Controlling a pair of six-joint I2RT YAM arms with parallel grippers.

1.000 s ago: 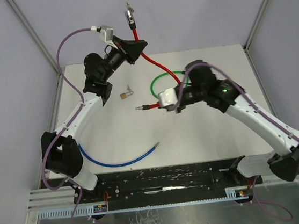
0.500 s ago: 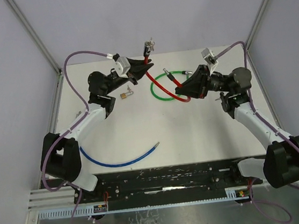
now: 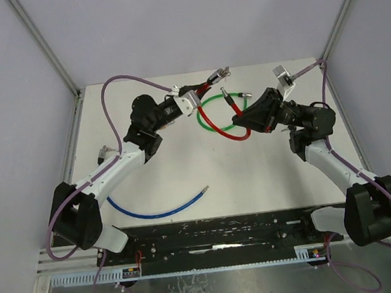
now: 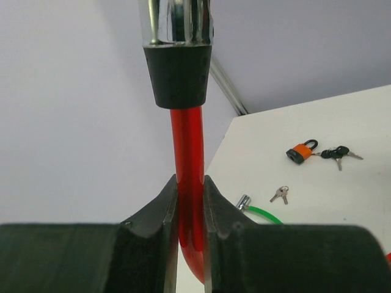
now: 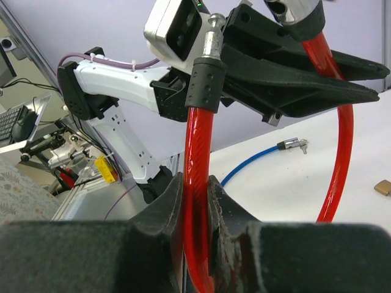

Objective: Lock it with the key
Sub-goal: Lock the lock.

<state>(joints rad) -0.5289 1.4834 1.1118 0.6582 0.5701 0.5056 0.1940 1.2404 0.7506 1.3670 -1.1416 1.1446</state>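
Both pairs of jaws are clamped shut on the red cable lock [image 3: 231,137]. The left gripper [image 3: 202,91] pinches the cable just below the lock barrel [image 3: 221,73], and the right gripper [image 3: 240,120] pinches it just below the black collar of the pin end [image 3: 226,96]. Over the white table [image 3: 184,169], the whole scene has closed up. A second ago the left arm held the barrel high toward the back wall while the right arm held the pin low over the table's middle. Now both ends hang near each other above the back of the table, over the green cable lock [image 4: 269,215] and well apart from the blue cable lock [image 3: 154,213], with the red cable sagging between them in a loop. I judge this as lining up for insertion, with no key yet turned. The pin's long axis runs up and back-left; the barrel's runs rightward and back. They are near but apart, and not yet in line.
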